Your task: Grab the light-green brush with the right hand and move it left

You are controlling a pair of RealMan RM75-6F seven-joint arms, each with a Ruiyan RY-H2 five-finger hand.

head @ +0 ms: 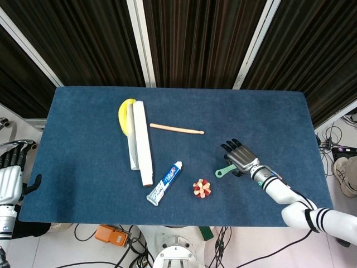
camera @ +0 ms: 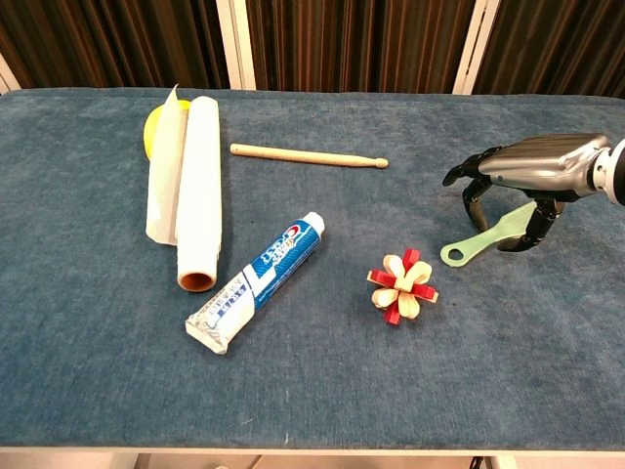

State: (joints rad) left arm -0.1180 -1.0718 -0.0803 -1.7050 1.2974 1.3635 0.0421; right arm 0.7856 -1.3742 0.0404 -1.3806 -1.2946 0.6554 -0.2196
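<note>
The light-green brush (camera: 477, 242) lies on the blue table at the right, its ringed handle end pointing left toward the middle. My right hand (camera: 522, 171) arches over the brush's wide end, fingers curved down on the far side and thumb on the near side, straddling it without a clear grip. In the head view the brush handle (head: 224, 170) sticks out left from under the right hand (head: 241, 157). The brush head is hidden beneath the palm. My left hand (head: 10, 178) hangs off the table's left edge, holding nothing.
A red-and-cream flower toy (camera: 402, 285) sits just left of the brush handle. Further left lie a toothpaste tube (camera: 256, 283), a paper roll (camera: 200, 191) beside a yellow object (camera: 153, 127), and a wooden drumstick (camera: 308, 155) at the back.
</note>
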